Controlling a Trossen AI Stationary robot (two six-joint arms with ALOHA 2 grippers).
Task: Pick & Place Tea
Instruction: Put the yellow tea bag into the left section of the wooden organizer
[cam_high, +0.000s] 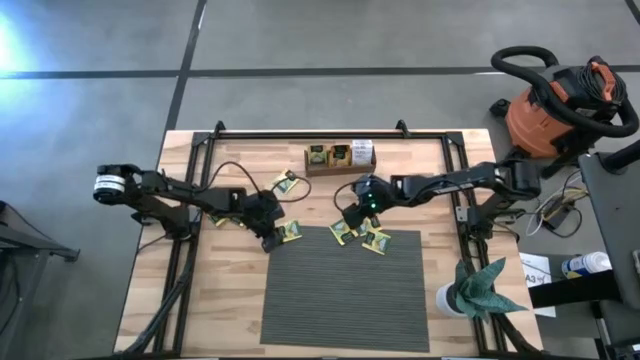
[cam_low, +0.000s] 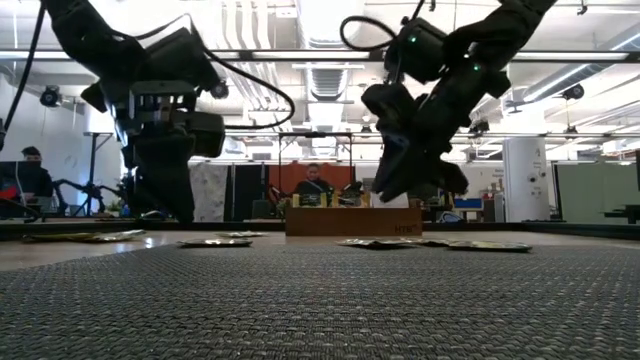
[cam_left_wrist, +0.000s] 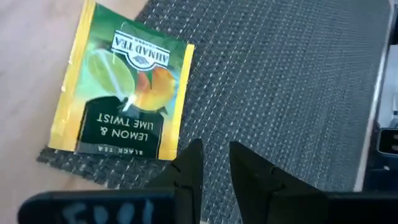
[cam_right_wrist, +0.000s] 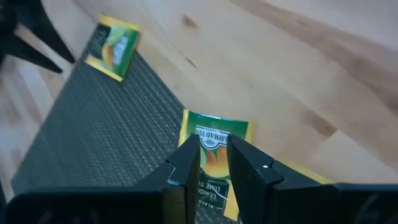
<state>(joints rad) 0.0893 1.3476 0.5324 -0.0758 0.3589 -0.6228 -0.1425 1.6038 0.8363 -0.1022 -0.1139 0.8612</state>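
Working surface: a pale wooden table inside a black frame, with a dark grey woven mat lying along the middle of its near edge.
Tray: a brown wooden tray at the middle of the far edge, with sachets standing in its compartments.
Tea: yellow-green sachets lie loose around the mat's far edge; one sachet overlaps the mat's far-left corner, a small cluster sits on the mat's far edge near the middle, and a lone sachet rests on bare wood nearer the tray.
Left gripper: the left gripper hovers over the mat's far-left corner, just beside the corner sachet, whose label reads "Lemon & Lime Twist"; its fingers stand a narrow gap apart with nothing between them.
Right gripper: the right gripper hangs above the cluster, over a sachet on the mat's far edge; its fingers are likewise slightly parted and hold nothing.
Room: grey concrete floor with dark seams; an orange and black shop vacuum beyond the table's far-right corner; a potted plant at the right edge.
Background: the low view shows an open workshop with ceiling lights and ducts, and a seated person behind the tray.
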